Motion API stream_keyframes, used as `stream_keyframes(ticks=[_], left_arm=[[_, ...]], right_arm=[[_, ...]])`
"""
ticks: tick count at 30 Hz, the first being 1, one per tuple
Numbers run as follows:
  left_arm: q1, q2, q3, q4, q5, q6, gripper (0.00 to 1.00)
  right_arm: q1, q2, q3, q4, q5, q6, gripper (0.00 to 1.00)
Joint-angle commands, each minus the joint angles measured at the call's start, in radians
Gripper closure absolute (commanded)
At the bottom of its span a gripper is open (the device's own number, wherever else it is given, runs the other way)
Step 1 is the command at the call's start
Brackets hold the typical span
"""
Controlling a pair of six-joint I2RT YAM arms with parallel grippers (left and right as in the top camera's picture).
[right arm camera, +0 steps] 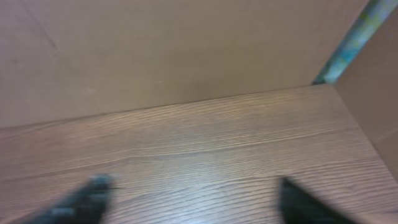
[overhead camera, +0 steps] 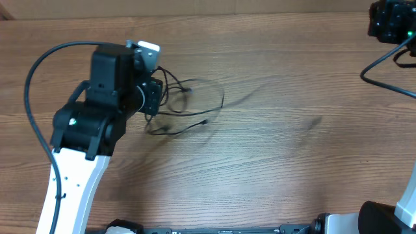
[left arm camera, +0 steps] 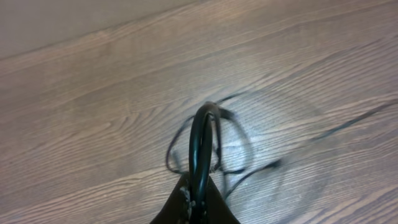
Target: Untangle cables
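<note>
The cables are thin black cords in a loose tangle hanging above the wooden table, just right of my left gripper. One plug end points right. In the left wrist view my left gripper is shut on a black cable loop that rises straight ahead of the jaws. More thin loops hang beyond it, and one strand runs off right. My right gripper is open and empty, its blurred fingers wide apart above bare wood. The right arm is at the far right corner.
A brown wall stands at the back of the table, with a corner and a pale strip at the right. A thick black robot cable trails by the right arm, and another arcs round the left arm.
</note>
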Motion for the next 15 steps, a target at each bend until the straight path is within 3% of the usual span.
stream_keyframes(ticks=[1,5,15], left_arm=[[-0.003,-0.014,-0.002,0.000,0.057,0.030,0.96],[-0.003,-0.014,-0.002,0.014,0.115,0.030,0.96],[-0.003,-0.010,0.134,0.042,0.188,0.030,0.96]], right_arm=[[0.007,-0.006,0.018,0.003,-0.170,0.017,0.00],[0.038,-0.006,0.018,-0.001,-0.307,0.010,0.00],[0.130,0.035,0.018,-0.108,-0.379,0.009,0.00]])
